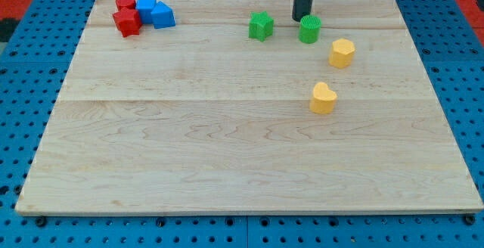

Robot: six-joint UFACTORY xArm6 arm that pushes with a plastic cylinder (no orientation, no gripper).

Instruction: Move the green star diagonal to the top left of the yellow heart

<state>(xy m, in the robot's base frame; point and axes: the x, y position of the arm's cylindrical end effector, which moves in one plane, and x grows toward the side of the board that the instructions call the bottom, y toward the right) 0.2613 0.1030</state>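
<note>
The green star (261,26) is sitting near the view's top, well left of your tip (302,18). That tip is a bare rod holding nothing, just above-left of the green round block (309,29). You are risking knocking that block toward the yellow hexagon (342,53) while crossing. The yellow heart (323,98) is lying lower right. No containers are showing on the board (227,150).

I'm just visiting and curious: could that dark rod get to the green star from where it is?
Probably yes. My tip sits just right of the green star, with bare board between them. The other green block lies below the tip, not in that path.
</note>
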